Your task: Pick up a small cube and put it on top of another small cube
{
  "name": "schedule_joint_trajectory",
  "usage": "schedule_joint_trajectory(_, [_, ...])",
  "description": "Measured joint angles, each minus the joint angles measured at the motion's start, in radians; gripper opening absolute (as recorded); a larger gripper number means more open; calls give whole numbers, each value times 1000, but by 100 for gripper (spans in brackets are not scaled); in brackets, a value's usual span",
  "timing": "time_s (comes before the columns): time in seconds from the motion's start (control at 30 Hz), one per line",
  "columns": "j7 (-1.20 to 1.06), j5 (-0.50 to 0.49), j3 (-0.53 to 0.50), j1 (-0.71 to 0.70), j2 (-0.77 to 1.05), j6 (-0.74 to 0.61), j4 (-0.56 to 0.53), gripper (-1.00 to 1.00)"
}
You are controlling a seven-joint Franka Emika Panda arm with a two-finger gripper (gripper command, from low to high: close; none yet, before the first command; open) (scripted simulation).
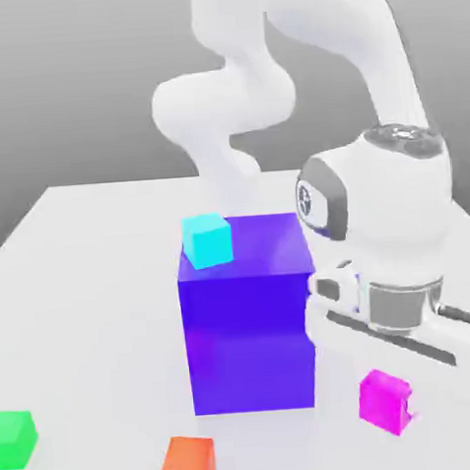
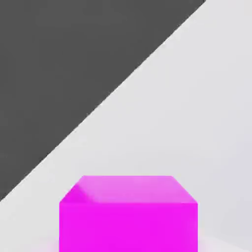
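Magenta cube (image 1: 385, 400) at lower right sits clamped in my gripper (image 1: 400, 397), so grasping is done; next I must carry it toward the green cube (image 1: 14, 439) at lower left.

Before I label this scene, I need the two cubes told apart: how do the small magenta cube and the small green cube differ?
The small magenta cube sits at the exterior view's right, beneath the robot's hand; the small green cube sits far to the left, alone. Magenta lies close to the big blue-purple block; green lies well away from it. Both look the same size.
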Motion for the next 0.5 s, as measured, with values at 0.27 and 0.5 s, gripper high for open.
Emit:
schedule_joint_trajectory(0.27, [242,100,-215,-164,28,-89,78,-100])
schedule_joint_trajectory(0.5, [467,221,-369,-297,44,-140,87,-100])
